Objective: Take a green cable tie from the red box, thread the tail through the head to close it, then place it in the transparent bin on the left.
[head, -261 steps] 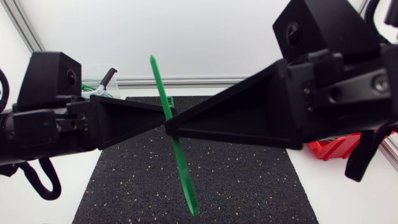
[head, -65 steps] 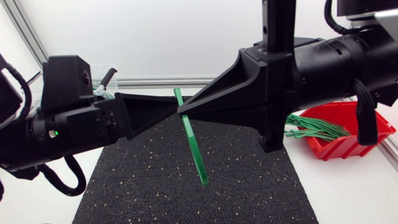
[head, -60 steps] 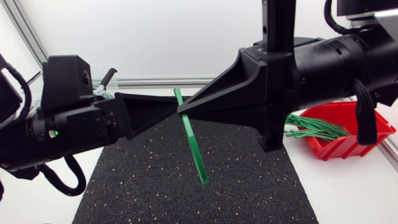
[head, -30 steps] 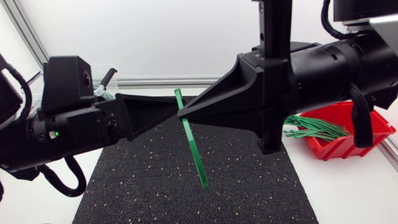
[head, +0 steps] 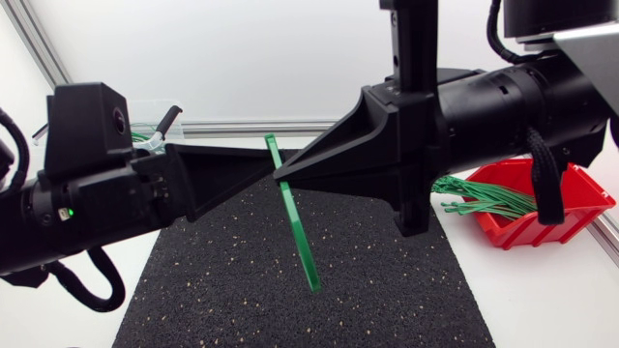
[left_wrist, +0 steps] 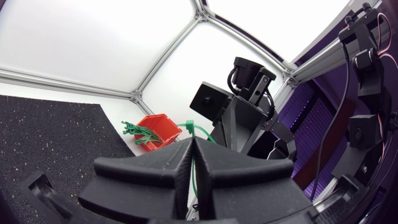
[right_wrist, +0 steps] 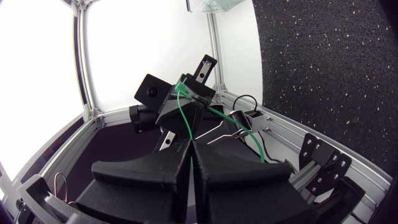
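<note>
Our left gripper (head: 259, 175) is clenched tight on the green cable tie (head: 296, 232). Its two fingers press the tie from both sides. In the left wrist view the tie runs right between them. Our right gripper (head: 287, 176) is clenched on the same tie. In the right wrist view the tie comes up from between its fingers. The two grippers meet tip to tip in the air, over the middle of the table (head: 542, 300). The left arm comes in from the left side and the right arm from the right side.

The tie is tilted between the tips. A short bit sticks up above them, and a long bit points down over the black mat (head: 222, 290). In the right wrist view the tie looks bent, but we cannot tell if its tail is through its head.

The red box (head: 573, 208) sits on the white table at the right, near the mat and partly behind our right arm. A bunch of green ties (head: 479, 198) pokes out of it toward the mat. The clear bin (head: 147, 124) stands at the far left, behind our left arm, with something green inside.
</note>
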Controlling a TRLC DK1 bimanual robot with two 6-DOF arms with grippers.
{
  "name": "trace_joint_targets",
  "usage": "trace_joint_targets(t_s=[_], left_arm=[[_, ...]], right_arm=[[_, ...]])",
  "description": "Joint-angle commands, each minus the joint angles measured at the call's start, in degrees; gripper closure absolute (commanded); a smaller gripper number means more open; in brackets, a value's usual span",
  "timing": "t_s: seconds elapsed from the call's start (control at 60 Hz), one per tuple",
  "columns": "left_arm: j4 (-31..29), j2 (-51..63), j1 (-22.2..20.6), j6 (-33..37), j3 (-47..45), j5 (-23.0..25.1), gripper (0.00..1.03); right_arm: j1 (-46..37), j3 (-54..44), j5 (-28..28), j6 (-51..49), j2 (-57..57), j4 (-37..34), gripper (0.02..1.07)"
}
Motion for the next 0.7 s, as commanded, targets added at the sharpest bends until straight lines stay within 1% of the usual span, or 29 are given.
trace_joint_targets(t_s=[0.0,0.25,0.35,0.45,0.55,0.617,0.683], left_arm=[[0.28,-1.54,-1.77,1.6,0.2,0.02,0.99],[-1.65,-3.21,-7.49,6.17,-0.76,-6.04,0.99],[-2.44,-4.09,-10.74,7.67,-0.76,-8.68,0.99],[-3.59,-5.4,-14.61,9.78,-1.03,-12.46,0.99],[-4.64,-6.72,-16.19,10.22,-0.76,-13.69,0.99],[-4.82,-7.51,-16.72,10.65,-0.59,-15.01,0.99],[-5.34,-8.22,-16.8,11.18,-0.24,-15.36,0.99]], right_arm=[[-1.05,-1.23,0.38,2.18,1.12,1.08,1.01],[-2.1,-0.17,0.38,2.36,-0.72,1.17,1.01],[-2.37,-0.35,0.38,2.53,0.42,1.17,1.01],[-2.81,-0.44,0.38,2.53,0.68,0.99,1.01],[-2.9,-0.7,0.47,2.45,1.12,0.73,1.01],[-2.72,-0.88,0.47,2.45,1.56,0.55,1.01],[-2.28,-0.79,0.56,2.27,2.09,-0.24,1.01]])
